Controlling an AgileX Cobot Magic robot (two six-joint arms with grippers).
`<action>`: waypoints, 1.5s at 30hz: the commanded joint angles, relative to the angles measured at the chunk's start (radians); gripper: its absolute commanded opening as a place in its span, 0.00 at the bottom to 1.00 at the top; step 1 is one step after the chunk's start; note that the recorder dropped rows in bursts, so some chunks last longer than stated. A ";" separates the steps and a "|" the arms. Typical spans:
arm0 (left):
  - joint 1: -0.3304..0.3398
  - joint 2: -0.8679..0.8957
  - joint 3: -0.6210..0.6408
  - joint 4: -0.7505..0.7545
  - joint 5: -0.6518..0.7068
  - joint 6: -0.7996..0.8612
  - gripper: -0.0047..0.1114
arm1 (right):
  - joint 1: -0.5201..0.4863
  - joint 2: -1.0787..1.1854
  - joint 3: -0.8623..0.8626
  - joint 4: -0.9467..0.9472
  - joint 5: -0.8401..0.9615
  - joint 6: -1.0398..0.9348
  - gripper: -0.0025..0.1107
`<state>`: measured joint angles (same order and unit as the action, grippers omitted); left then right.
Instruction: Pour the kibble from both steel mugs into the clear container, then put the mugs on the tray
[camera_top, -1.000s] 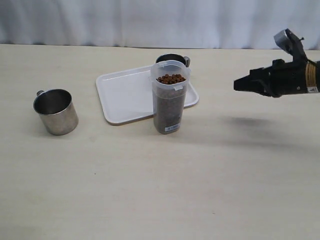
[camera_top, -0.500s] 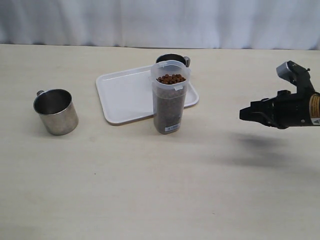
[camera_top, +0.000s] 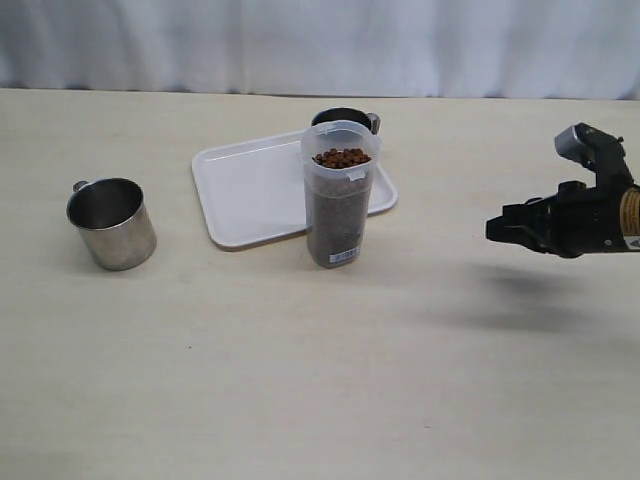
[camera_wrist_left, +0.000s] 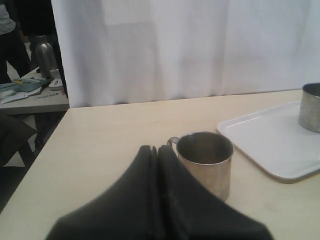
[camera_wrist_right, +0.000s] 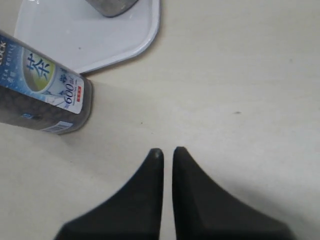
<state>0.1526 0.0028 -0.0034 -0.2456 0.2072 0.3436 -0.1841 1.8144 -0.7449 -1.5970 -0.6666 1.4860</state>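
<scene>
You have open table (camera_top: 330, 380) all along the near side of the exterior view, and the stretch between your right gripper (camera_top: 493, 229) and the clear container (camera_top: 341, 195) is bare. That tall container stands just beside the near edge of the tray (camera_top: 250, 190), directly in front of the steel mug on the tray (camera_top: 346, 117), blocking a straight reach to it. The other steel mug (camera_top: 112, 222) stands alone, well apart from the tray, with room on every side.
</scene>
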 joint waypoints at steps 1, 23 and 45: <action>-0.004 -0.003 0.003 0.000 -0.010 0.000 0.04 | 0.001 -0.119 0.006 0.012 0.089 -0.014 0.07; -0.004 -0.003 0.003 0.000 -0.010 0.000 0.04 | 0.001 -1.201 0.295 0.103 0.392 0.069 0.07; -0.004 -0.003 0.003 0.000 -0.010 0.000 0.04 | 0.001 -1.814 0.745 0.232 0.453 -0.032 0.07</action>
<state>0.1526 0.0028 -0.0034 -0.2456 0.2072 0.3436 -0.1841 0.0090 -0.0043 -1.3724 -0.2042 1.4603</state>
